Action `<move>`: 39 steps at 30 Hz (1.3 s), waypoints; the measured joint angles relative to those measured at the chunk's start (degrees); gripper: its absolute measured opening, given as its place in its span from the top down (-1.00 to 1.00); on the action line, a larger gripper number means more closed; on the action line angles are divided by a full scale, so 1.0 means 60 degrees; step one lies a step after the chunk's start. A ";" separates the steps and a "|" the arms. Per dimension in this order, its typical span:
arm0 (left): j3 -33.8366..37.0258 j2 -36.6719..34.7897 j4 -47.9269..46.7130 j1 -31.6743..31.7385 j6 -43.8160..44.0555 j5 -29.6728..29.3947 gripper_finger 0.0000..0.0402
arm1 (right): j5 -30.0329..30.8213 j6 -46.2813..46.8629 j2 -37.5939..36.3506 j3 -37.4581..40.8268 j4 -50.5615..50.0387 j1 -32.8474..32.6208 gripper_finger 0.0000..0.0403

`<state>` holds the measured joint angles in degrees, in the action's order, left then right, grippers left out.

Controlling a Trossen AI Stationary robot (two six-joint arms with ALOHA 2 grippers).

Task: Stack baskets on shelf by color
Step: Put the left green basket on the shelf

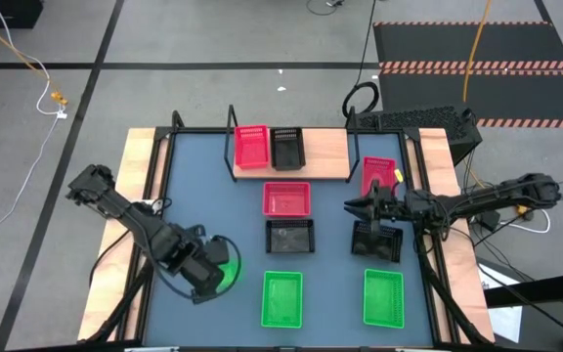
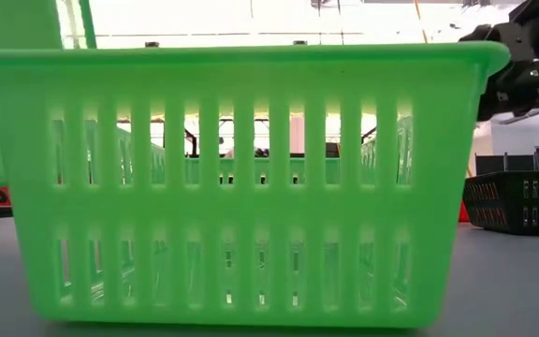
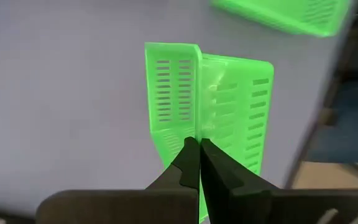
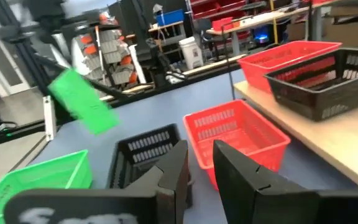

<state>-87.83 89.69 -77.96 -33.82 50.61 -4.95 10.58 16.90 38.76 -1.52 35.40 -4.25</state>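
Observation:
My left gripper (image 3: 199, 146) is shut on a green basket (image 3: 229, 112) and holds it over the table's near left part (image 1: 228, 272). My right gripper (image 4: 201, 168) stands open and level at the right (image 1: 352, 207), above a black basket (image 1: 377, 241), with nothing between its fingers. On the shelf (image 1: 325, 149) a red basket (image 1: 252, 147) and a black basket (image 1: 287, 147) stand side by side. On the table stand a red basket (image 1: 286, 198), a black one (image 1: 290, 236) and two green ones (image 1: 281, 298) (image 1: 383, 296). My left gripper pinches the rim of one side wall (image 3: 194, 134) of the green basket, one finger inside and one outside. The fingers come from above, pointing down. The basket hangs tilted below them, clear of the table.
Another red basket (image 1: 379, 174) sits at the right, beside the shelf's end. The shelf's right half is bare wood. One green basket (image 2: 241, 187) fills the low view. Black frame posts (image 1: 176, 122) rise at the table's far corners.

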 joint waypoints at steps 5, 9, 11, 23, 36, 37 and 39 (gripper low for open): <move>-0.0097 0.0006 -0.1143 0.0667 -0.1221 -0.0286 1.00 | 0.0513 0.0005 0.0000 0.0002 0.0153 -0.0328 0.65; -0.0738 -0.0004 -0.1281 0.1516 -0.3046 -0.0405 1.00 | 0.0747 -0.0062 0.0000 0.0000 0.0379 -0.0394 0.65; -0.1133 -0.0004 -0.0971 0.2026 -0.3773 -0.0865 1.00 | 0.0753 -0.0192 0.0000 0.0000 0.0533 -0.0394 0.65; -0.2354 0.0195 0.4519 0.4980 -1.0468 -0.4957 1.00 | 0.1270 -0.1013 -0.0002 0.0001 0.1282 -0.0369 0.65; -0.2273 0.4006 1.0794 0.7182 -1.3170 -0.5271 1.00 | 0.1259 -0.1428 0.0000 0.0004 0.1195 -0.0369 0.65; -0.2269 0.4172 1.0934 0.7228 -1.3161 -0.5270 1.00 | 0.1259 -0.1434 0.0000 0.0000 0.1185 -0.0369 0.65; -0.2269 0.4460 1.1259 0.7282 -1.3076 -0.5365 1.00 | 0.1261 -0.1438 0.0000 0.0001 0.1088 -0.0369 0.65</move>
<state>-101.45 116.45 -10.41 9.87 -27.84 -37.14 18.14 8.27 38.76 -1.51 41.92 -6.46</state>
